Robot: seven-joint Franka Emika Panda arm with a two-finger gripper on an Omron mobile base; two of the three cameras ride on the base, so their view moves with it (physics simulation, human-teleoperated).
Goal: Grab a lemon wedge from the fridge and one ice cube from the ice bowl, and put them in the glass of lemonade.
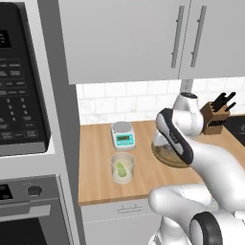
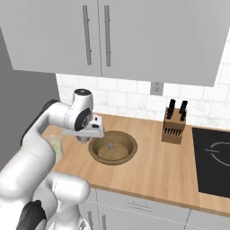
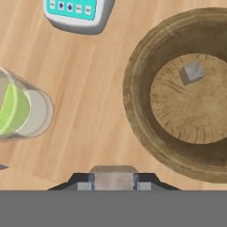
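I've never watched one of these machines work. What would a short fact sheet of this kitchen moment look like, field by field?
Setting: wooden counter under grey wall cabinets
Glass of lemonade: stands in front of the scale, with the lemon wedge already inside
Ice bowl: brown, to the right of the glass, one ice cube left in it
Hand: above the counter between glass and bowl, fingers closed on a small pale block that looks like an ice cube
Scale: white with a green display, near the tiled wall
Knife block: right of the bowl
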